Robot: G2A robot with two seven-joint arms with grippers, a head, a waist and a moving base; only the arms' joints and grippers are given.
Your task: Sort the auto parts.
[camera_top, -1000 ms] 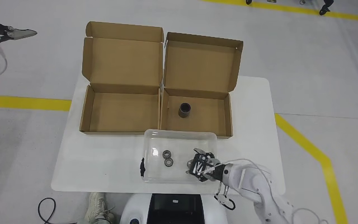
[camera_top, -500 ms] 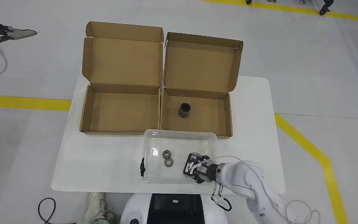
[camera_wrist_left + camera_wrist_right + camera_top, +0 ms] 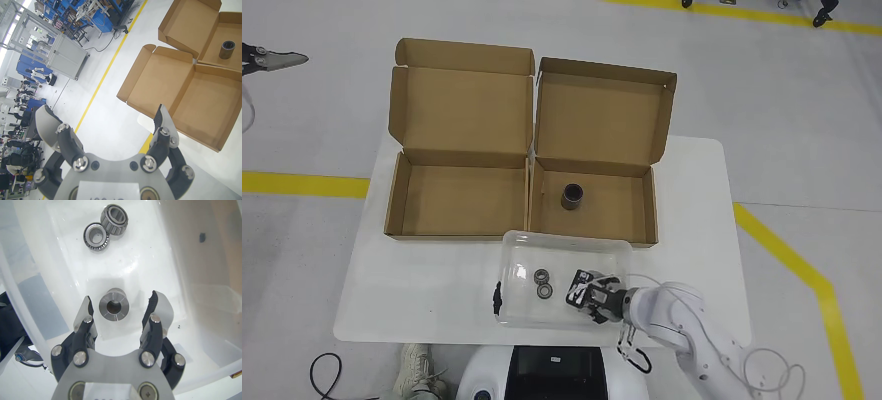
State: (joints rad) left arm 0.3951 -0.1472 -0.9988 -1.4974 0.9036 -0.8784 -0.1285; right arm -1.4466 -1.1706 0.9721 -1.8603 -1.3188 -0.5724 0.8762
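White table [image 3: 692, 200] carries a clear bin [image 3: 562, 234]. Toward the bin's right end, a steel sleeve [image 3: 114, 308] lies between the right gripper's [image 3: 120, 306] spread fingers, not yet clamped. It is likely heavy, rigid and slick: pinch its round flanks squarely. Left gripper [image 3: 103, 115] hangs open.

Robotics workshop on a factory-style floor: yellow lines [image 3: 105, 70] cross the pale painted floor [image 3: 143, 22], with blue workbenches [image 3: 108, 19] loaded with equipment, a metal-framed cabinet [image 3: 64, 56] and a white robot [image 3: 40, 74] standing behind.

Dark speck [image 3: 497, 297] by bin [image 3: 562, 236]: can't ID.
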